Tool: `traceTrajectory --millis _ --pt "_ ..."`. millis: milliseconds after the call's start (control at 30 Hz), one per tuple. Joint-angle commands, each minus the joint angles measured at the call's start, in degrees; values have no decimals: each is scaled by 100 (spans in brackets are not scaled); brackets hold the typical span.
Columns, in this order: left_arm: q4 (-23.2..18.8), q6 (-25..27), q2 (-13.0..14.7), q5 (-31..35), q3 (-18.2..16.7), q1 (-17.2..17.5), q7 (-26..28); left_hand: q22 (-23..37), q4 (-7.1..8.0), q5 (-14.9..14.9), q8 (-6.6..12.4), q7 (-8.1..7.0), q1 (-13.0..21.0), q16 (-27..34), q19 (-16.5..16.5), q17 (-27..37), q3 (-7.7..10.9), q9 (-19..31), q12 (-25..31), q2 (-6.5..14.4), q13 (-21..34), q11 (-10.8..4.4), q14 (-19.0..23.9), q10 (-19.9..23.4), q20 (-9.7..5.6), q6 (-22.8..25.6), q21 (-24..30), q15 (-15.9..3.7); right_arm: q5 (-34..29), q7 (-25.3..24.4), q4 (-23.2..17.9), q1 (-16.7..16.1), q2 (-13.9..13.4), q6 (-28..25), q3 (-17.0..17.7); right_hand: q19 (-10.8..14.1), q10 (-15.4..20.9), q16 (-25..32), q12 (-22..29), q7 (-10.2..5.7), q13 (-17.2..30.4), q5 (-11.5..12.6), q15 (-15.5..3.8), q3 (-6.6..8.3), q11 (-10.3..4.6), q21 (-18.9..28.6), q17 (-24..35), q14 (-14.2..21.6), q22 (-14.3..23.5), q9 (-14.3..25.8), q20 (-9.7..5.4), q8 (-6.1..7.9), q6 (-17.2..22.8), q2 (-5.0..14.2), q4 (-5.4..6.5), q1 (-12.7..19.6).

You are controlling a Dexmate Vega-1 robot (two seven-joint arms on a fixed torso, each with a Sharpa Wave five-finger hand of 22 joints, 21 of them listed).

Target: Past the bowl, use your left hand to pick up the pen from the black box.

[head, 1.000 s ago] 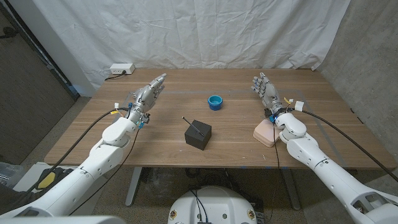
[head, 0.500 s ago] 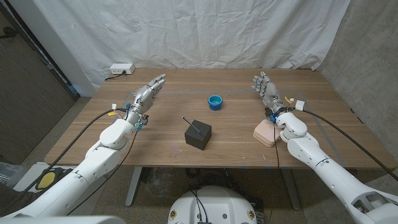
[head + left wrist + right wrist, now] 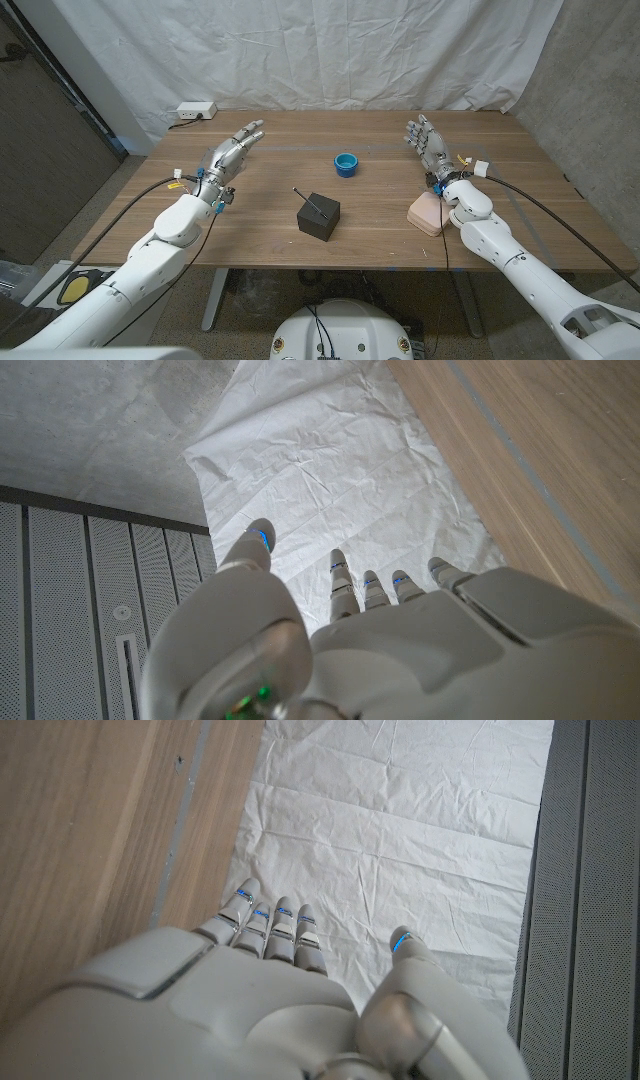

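Reaching forward over the wooden table (image 3: 260, 225), the left hand (image 3: 231, 152) sat well to the left of the black box (image 3: 319, 216), its fingers (image 3: 250, 133) extended, slightly apart and holding nothing; the left wrist view confirmed the extended fingers (image 3: 343, 585) against the white backdrop sheet (image 3: 330, 460). A white power strip (image 3: 194, 111) lay at the table's far edge, beyond and left of the box. The black box stood near the table's front middle, with the pen (image 3: 311, 201) lying slanted across its top, one end projecting past the box's left side. A small blue bowl (image 3: 346, 163) stood beyond the box and slightly to its right, apart from it. A pale pink pad (image 3: 427, 212) lay to the right of the box, under the right wrist. The right hand (image 3: 428, 145) was raised beyond that pad, fingers spread and empty, palm roughly upright; the right wrist view showed its fingers (image 3: 270, 925) straight beside the table edge.
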Motion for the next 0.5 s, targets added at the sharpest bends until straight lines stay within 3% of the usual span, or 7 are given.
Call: traceTrajectory --millis 33,500 --pt "-221 -32 138 122 -115 208 49 20 -57 -16 34 -3 117 36 -181 11 21 26 27 11 25 -21 -90 -41 18 76 38 -46 -5 52 72 65 41 27 -30 54 41 46 -30 1 22 -5 6 2 8 -34 27 67 27 -6 -81 30 31 31 -20 24" --pt "-571 141 368 274 -337 497 186 20 -161 -41 62 16 317 46 -176 6 68 27 59 36 26 -40 -63 3 12 228 47 -64 -73 -46 -24 15 14 48 -21 93 63 48 -30 -6 22 -13 8 -7 6 -59 30 88 30 -6 -85 33 52 40 -25 19"
